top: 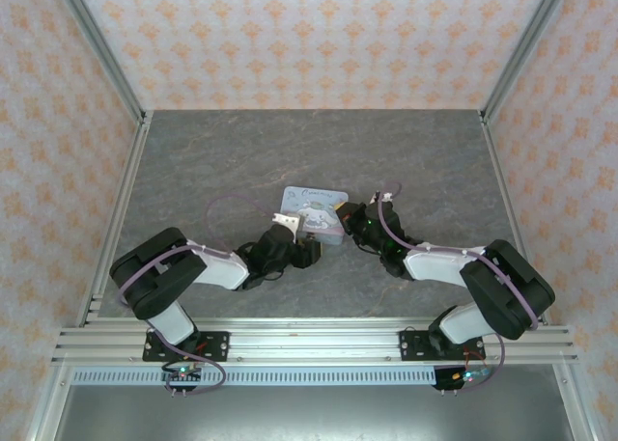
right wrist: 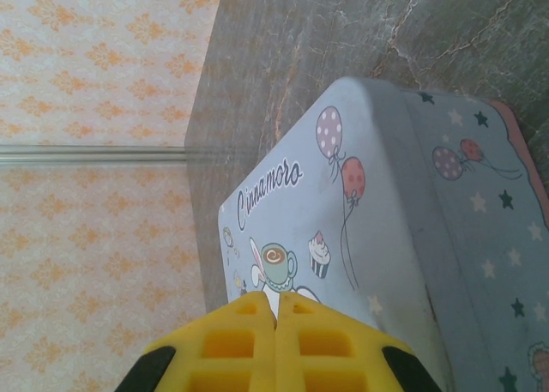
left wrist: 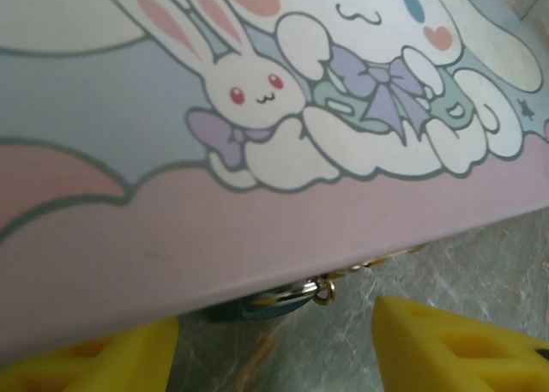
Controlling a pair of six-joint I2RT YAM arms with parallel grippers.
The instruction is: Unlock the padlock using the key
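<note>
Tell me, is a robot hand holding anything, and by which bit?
Nothing that shows. The left gripper is open, not touching the padlock; the right gripper is shut, nothing visible between its tips.

Grey marbled tabletop (top: 193, 161) enclosed by orange-patterned walls (top: 309, 36) and aluminium posts (top: 100, 45).

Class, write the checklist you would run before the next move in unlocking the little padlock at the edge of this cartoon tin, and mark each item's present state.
1. Left jaws open: ok, they stand apart.
2. Padlock ahead of the left jaws' gap: ok.
3. Padlock fully exposed: not ok, the tin edge covers part of it.
4. Right jaws shut: ok.
5. Key pinched in right jaws: cannot tell.
6. Keyhole facing: cannot tell.
</note>
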